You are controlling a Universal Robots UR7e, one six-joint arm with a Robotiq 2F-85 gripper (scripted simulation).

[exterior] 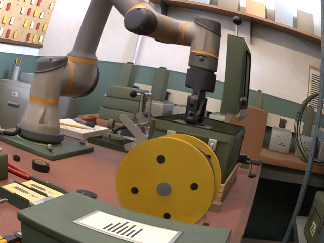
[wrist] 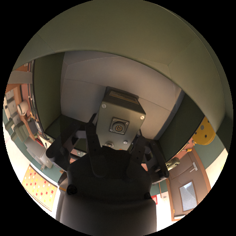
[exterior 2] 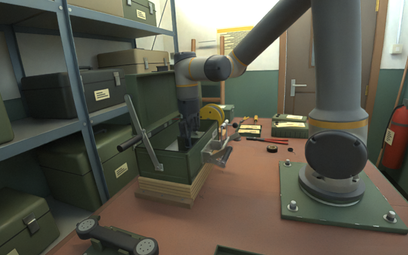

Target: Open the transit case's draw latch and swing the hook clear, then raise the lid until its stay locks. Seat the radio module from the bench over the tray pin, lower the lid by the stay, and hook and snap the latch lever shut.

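The radio module (wrist: 120,120) sits low inside the open green transit case (exterior 2: 176,150), over its pale tray. The module is gripped by my closed gripper (wrist: 117,143), which reaches down into the case (exterior: 193,117). It is a grey-green box with a round connector on its upper face. The lid (exterior: 235,75) stands upright behind the case. The stay bar (exterior 2: 143,133) slants along the case's side. The latch lever and hook (exterior 2: 218,150) hang clear off the front wall. The tray pin is hidden under the module.
The case walls close in on all sides of the gripper. A yellow cable reel (exterior: 167,180) stands by the case. A steel shelf rack (exterior 2: 75,90) with cases flanks the bench. Tools and tape (exterior 2: 272,148) lie on the bench past the latch.
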